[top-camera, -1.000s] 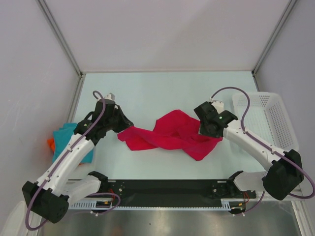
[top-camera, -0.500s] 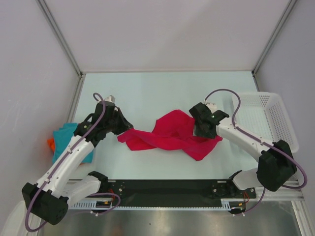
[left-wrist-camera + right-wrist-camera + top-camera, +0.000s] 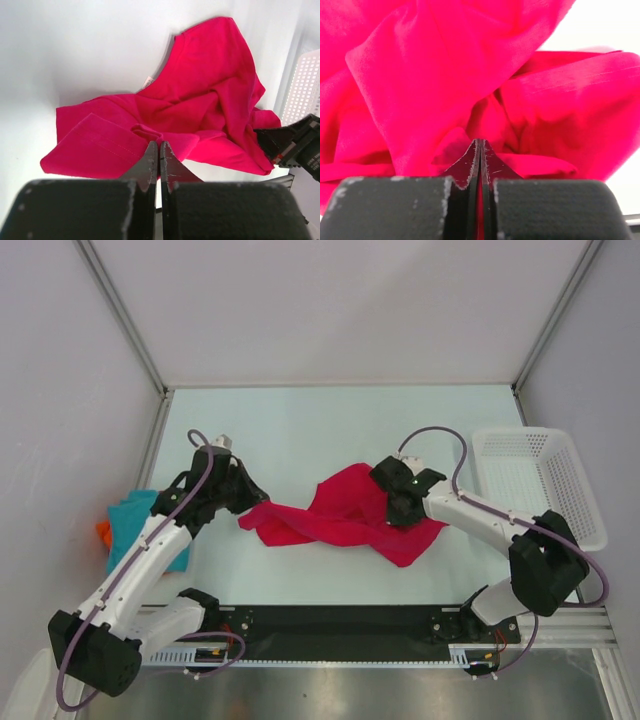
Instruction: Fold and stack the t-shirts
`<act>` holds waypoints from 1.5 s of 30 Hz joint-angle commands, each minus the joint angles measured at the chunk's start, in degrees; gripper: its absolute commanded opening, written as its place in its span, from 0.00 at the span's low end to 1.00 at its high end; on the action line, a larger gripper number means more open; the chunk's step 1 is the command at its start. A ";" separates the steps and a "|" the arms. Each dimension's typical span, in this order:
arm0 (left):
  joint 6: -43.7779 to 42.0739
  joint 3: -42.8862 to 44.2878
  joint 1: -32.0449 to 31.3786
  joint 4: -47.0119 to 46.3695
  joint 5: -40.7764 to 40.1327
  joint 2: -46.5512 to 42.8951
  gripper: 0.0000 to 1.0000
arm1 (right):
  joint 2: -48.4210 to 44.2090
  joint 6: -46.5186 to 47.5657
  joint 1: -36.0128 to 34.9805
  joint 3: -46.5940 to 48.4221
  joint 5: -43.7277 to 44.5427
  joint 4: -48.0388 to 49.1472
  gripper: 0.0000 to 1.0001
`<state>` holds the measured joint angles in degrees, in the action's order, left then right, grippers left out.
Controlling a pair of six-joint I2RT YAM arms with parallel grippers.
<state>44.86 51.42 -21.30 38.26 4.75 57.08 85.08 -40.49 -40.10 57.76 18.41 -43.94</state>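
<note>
Shirt: crumpled crimson-pink cloth t-shirt (image 3: pixel 345 515) lies mid-table, between the arms.
Left gripper (image 3: pixel 159 145): fingers pressed together, pinching the shirt's left edge.
Right gripper (image 3: pixel 480 142): closed and empty, above the shirt's right side.
Far left: teal-blue cloth t-shirt (image 3: pixel 140 525).

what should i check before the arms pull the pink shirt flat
1. Left end effector shut on the bunched edge of the crimson shirt: ok.
2. Right end effector shut with cloth pinched in it: not ok, shut but empty.
3. Shirt lying flat: not ok, crumpled and twisted.
4. Single layer in the left grip: cannot tell.
5. Teal shirt apart from the crimson one, at the left edge of the table: ok.
</note>
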 commanded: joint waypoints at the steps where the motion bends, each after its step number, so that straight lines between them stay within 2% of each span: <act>1: -2.23 1.57 1.44 -2.23 1.75 1.10 0.00 | -5.18 -0.55 -0.15 3.58 5.31 -3.24 0.00; 8: -3.46 4.39 2.32 -2.49 2.27 2.95 0.00 | -14.40 -5.21 -4.81 9.83 14.18 -15.72 0.00; 12: -3.20 2.99 2.49 -3.54 3.15 3.04 0.00 | -20.55 -8.99 -5.96 9.13 14.64 -21.87 0.00; 15: -2.94 1.93 2.49 -4.25 3.68 2.86 0.00 | -21.53 -8.56 -5.70 7.20 12.18 -21.19 0.01; 18: -2.94 1.67 2.49 -4.33 3.77 2.69 0.00 | -19.43 -7.68 -5.34 6.14 9.63 -19.34 0.18; 19: -2.94 1.67 2.58 -4.16 3.68 2.51 0.00 | -17.34 -7.33 -5.26 6.23 9.01 -18.73 0.31; 20: -3.02 1.67 2.67 -4.16 3.60 2.08 0.00 | -16.44 -6.80 -5.34 6.40 7.88 -17.07 0.38; 22: -3.03 1.67 2.84 -4.07 3.51 1.81 0.00 | -13.46 -5.74 -5.43 6.67 6.90 -15.48 0.45; 25: -3.20 1.49 3.37 -3.90 3.51 1.28 0.00 | -10.73 -4.17 -5.43 7.72 5.58 -12.14 0.49; 30: -3.38 1.05 4.42 -3.72 3.95 0.58 0.00 | -5.81 -2.93 -5.78 9.74 4.35 -9.94 0.50; 38: -4.34 0.88 6.36 -3.28 4.82 0.14 0.00 | -5.71 -3.54 -6.05 5.79 2.33 -8.09 0.50; 45: -4.52 0.17 7.06 -3.81 5.88 0.66 0.00 | -5.27 -4.77 -7.89 3.51 -0.48 -7.03 0.43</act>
<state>41.87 52.10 -15.16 35.68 9.32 58.48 80.14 -44.21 -46.37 62.39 19.86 -52.47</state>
